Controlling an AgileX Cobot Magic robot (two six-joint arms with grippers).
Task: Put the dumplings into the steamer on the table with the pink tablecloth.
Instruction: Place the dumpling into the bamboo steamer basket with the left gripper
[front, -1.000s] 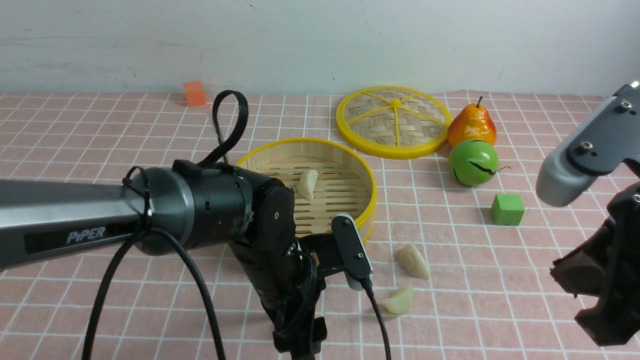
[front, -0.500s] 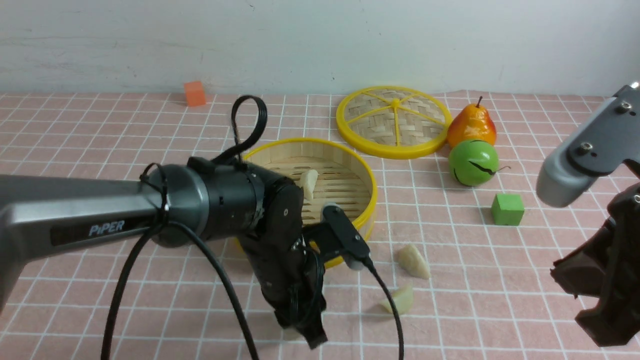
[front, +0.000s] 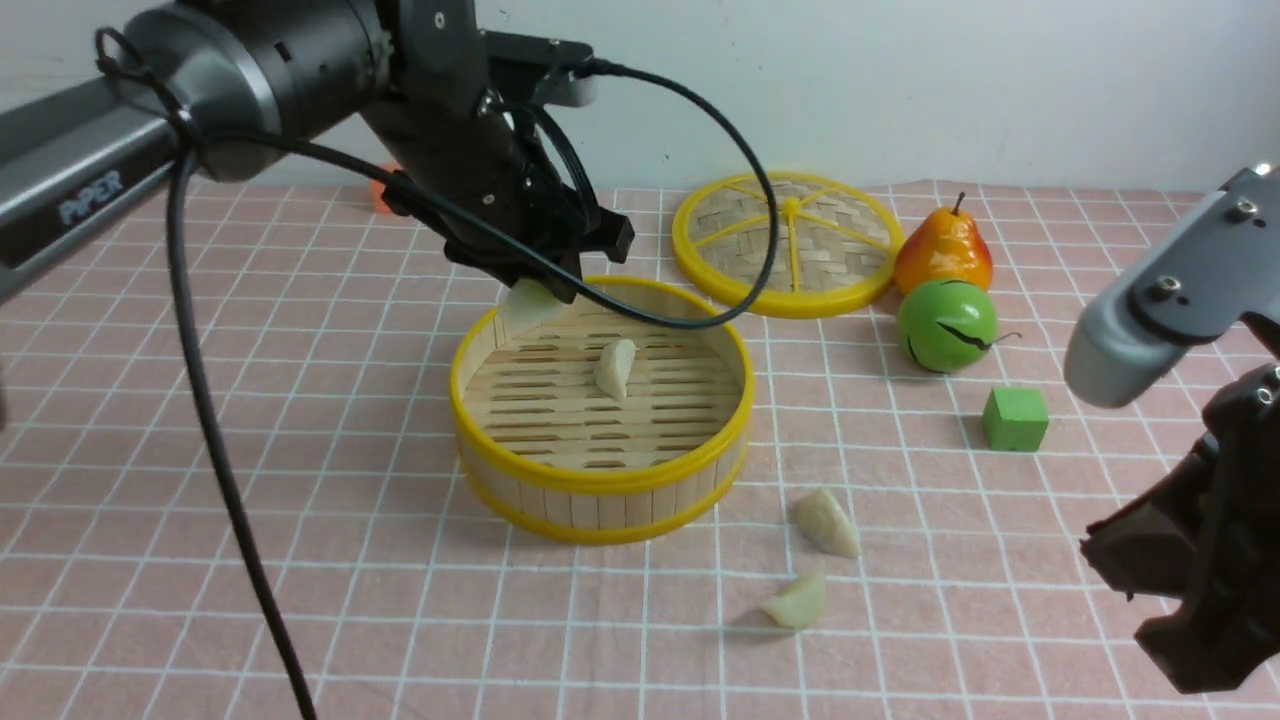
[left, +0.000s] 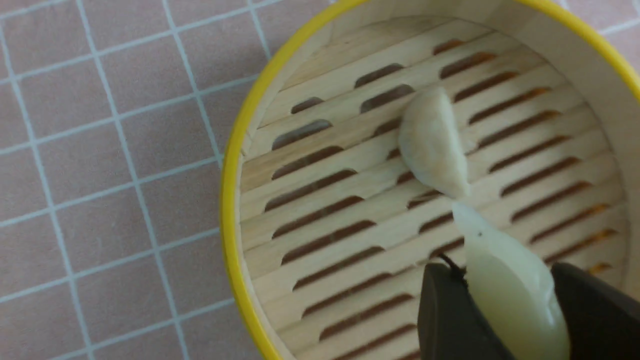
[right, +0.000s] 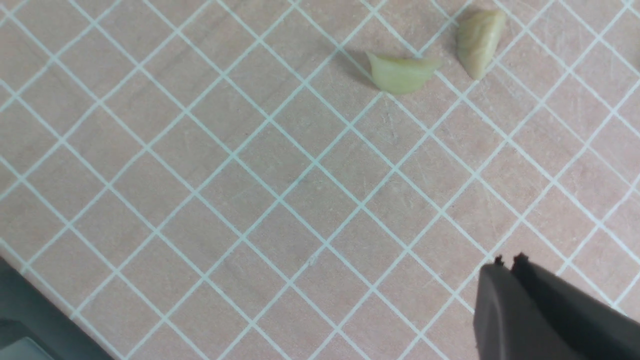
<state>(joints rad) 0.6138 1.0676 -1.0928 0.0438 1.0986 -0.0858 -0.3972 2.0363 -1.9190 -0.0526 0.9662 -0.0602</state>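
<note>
The bamboo steamer (front: 600, 478) stands mid-table on the pink tablecloth (front: 300, 420), with one dumpling (front: 614, 367) lying on its slatted floor (left: 350, 200). My left gripper (front: 540, 292) hangs over the steamer's far left rim, shut on a pale dumpling (left: 510, 285) that pokes out between its dark fingers (left: 450, 315). Two more dumplings (front: 827, 522) (front: 798, 602) lie on the cloth in front of the steamer to the right; they also show in the right wrist view (right: 402, 74) (right: 479, 41). My right gripper (right: 509, 261) is shut and empty above the cloth.
The woven yellow-rimmed lid (front: 790, 243) lies behind the steamer. A pear (front: 943, 250), a green round fruit (front: 946, 325) and a green cube (front: 1015, 419) sit at the right. An orange cube (front: 385, 195) is partly hidden behind my left arm.
My left gripper closed on a dumpling near the front of the table, then rose and swung back over the steamer's far left rim. The right arm barely moved.
</note>
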